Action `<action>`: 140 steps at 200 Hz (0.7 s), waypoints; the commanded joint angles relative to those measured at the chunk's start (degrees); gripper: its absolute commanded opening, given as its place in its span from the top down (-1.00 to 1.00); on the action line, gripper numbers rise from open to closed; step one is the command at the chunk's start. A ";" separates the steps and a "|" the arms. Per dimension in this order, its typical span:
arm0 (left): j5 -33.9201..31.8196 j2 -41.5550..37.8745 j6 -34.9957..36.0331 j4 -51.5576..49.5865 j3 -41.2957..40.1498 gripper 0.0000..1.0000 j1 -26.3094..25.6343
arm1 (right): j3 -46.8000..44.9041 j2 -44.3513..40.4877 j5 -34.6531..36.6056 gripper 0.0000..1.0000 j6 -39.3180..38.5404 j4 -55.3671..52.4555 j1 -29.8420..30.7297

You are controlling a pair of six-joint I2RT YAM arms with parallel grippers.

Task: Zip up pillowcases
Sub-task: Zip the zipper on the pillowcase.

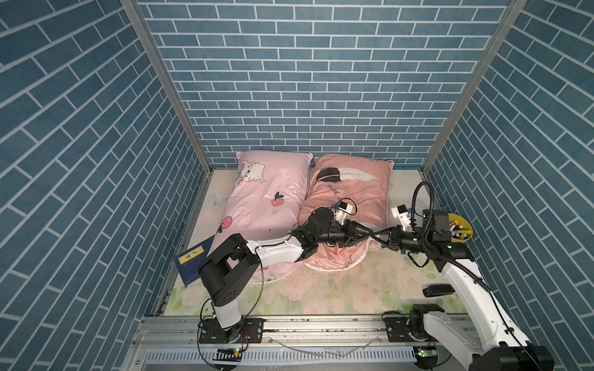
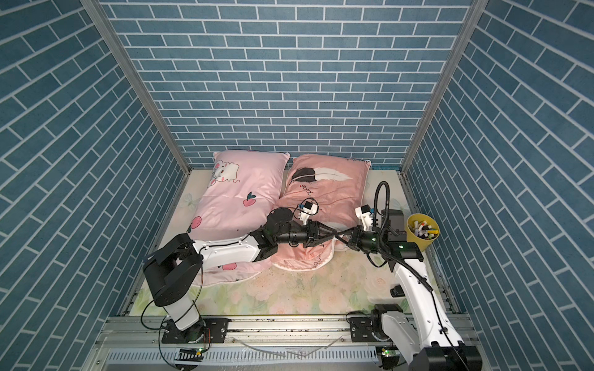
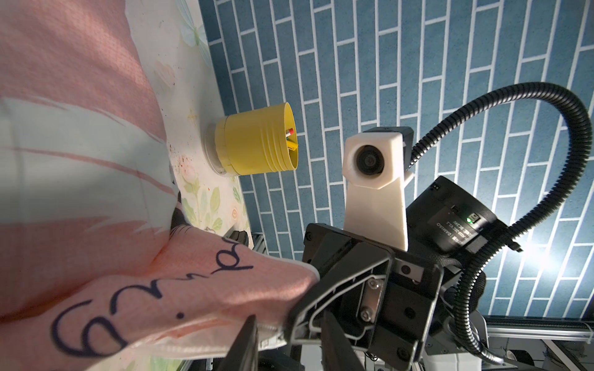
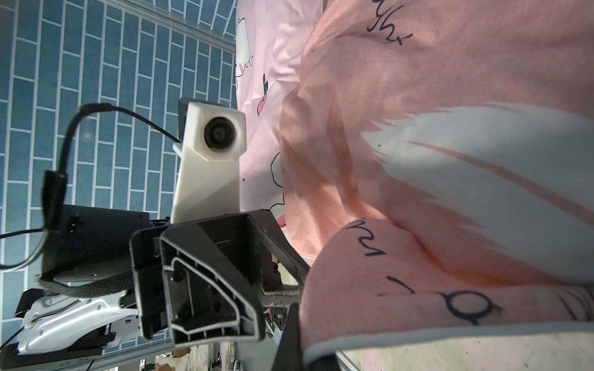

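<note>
Pillowcases lie side by side at the back edge of the sheet (image 1: 337,289) in both top views: light pink pillowcase (image 1: 266,192) leftward, salmon pillowcase (image 1: 350,196) beside it; left gripper (image 1: 369,236) and right gripper (image 1: 376,238) meet at its near right corner. Left wrist view: right jaws pressed together at the piped seam (image 3: 199,345), zip pull unseen. Right wrist view: left jaws pinch the same corner. Satin looks light, limp, slippery; best held, I judge, by the seam

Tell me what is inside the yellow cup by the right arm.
The cup holds a bunch of markers with caps in several colours. Their lower ends and the cup's bottom are hidden behind its wall.
</note>
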 commanded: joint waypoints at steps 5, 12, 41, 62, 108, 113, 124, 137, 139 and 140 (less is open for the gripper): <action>0.69 0.89 0.67 0.76 -0.29 0.43 -0.46 | 0.33 -0.70 0.16 1.00 0.39 0.73 -0.25; 0.60 0.79 0.72 0.56 -0.34 0.46 -0.46 | 0.29 -0.70 0.39 1.00 0.03 0.38 -0.24; 0.59 0.97 0.75 0.43 -0.39 0.56 -0.45 | 0.56 -0.86 0.72 1.00 -0.46 -0.45 -0.25; 0.55 1.36 0.67 0.36 -0.25 0.60 -0.46 | 0.51 -1.05 0.76 1.00 -0.62 -0.76 -0.18; 0.86 1.48 0.83 -0.17 -0.03 0.72 -0.46 | 0.54 -1.05 1.31 1.00 -0.33 -0.36 -0.20; 0.90 1.59 0.85 -0.11 -0.03 0.73 -0.46 | 0.53 -1.05 1.37 1.00 -0.31 -0.40 -0.25; 0.95 1.64 0.91 -0.11 -0.03 0.73 -0.46 | 0.61 -1.05 1.56 1.00 -0.12 -0.25 -0.25; 1.12 1.58 1.08 -0.18 0.05 0.75 -0.46 | 0.60 -1.13 1.67 1.00 0.05 -0.12 -0.24; 1.19 1.58 1.08 -0.19 0.10 0.75 -0.46 | 0.63 -1.18 1.69 1.00 0.13 -0.05 -0.24; 1.20 1.62 1.09 -0.27 0.12 0.76 -0.46 | 0.65 -1.20 1.75 1.00 0.18 -0.03 -0.25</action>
